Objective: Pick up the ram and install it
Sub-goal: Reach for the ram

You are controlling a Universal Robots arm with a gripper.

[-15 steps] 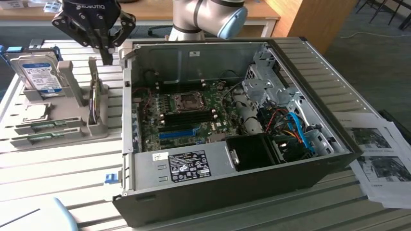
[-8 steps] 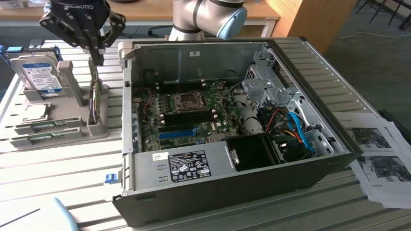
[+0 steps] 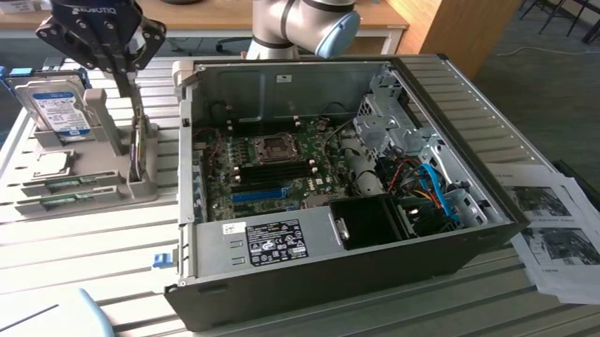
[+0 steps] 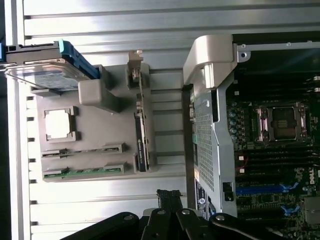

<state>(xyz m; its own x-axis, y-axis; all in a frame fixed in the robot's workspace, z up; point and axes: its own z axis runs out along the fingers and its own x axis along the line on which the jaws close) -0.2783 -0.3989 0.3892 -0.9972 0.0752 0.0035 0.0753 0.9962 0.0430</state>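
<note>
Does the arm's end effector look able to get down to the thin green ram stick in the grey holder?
Probably yes. The thin green ram stick lies uncovered at the edge of the grey plastic holder with nothing over it, and the black end effector, shut and empty, hangs above that holder.

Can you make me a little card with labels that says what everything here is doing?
tool: shut, holding nothing, up above the gray holder
ram: green stick lying flat in the holder
hard drive: standing up in the holder
computer case: open, beside the holder
motherboard: inside the case
</note>
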